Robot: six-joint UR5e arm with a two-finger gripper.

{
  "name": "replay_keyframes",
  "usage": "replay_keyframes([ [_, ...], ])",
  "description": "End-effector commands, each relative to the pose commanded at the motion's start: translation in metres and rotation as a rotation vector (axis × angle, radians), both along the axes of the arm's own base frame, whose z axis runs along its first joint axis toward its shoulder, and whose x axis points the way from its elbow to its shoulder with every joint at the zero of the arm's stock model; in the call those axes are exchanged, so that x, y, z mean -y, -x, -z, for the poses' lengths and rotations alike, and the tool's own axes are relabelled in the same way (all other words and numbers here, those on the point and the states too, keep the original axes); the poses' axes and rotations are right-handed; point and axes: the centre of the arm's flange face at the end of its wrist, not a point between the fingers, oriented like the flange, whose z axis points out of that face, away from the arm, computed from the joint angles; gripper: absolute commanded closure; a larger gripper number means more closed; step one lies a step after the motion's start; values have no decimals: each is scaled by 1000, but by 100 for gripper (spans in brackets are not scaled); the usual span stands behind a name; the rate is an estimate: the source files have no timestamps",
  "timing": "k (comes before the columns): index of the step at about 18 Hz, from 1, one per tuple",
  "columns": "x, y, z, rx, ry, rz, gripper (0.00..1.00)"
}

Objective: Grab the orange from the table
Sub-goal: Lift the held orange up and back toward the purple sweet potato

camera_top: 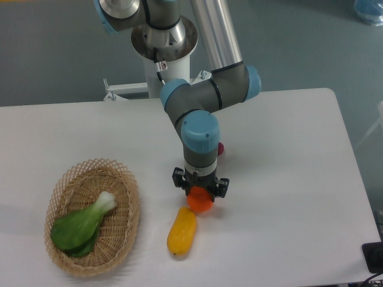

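Observation:
The orange (201, 201) is small, round and bright orange. It sits on the white table (287, 179) at the front centre, and its upper part is hidden by my gripper. My gripper (200, 192) points straight down over it, with its black body astride the fruit. The fingertips are hidden behind the gripper body and the orange, so I cannot tell whether they are closed on it or whether it is off the table.
An elongated yellow-orange fruit (182, 232) lies just in front and to the left of the orange, nearly touching it. A wicker basket (122, 230) with a green bok choy (81, 227) stands at the front left. A purple sweet potato (221, 148) peeks out behind the arm.

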Motion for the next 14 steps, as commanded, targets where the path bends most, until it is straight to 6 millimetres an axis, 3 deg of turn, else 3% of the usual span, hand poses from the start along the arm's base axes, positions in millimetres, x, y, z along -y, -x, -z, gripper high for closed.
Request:
replay_keyframes([
  [3, 1, 22, -71, -98, -77, -20, 43],
  [10, 7, 53, -158, -119, -77, -2, 43],
  [14, 37, 65, -195, -44, -29, 63, 43],
])
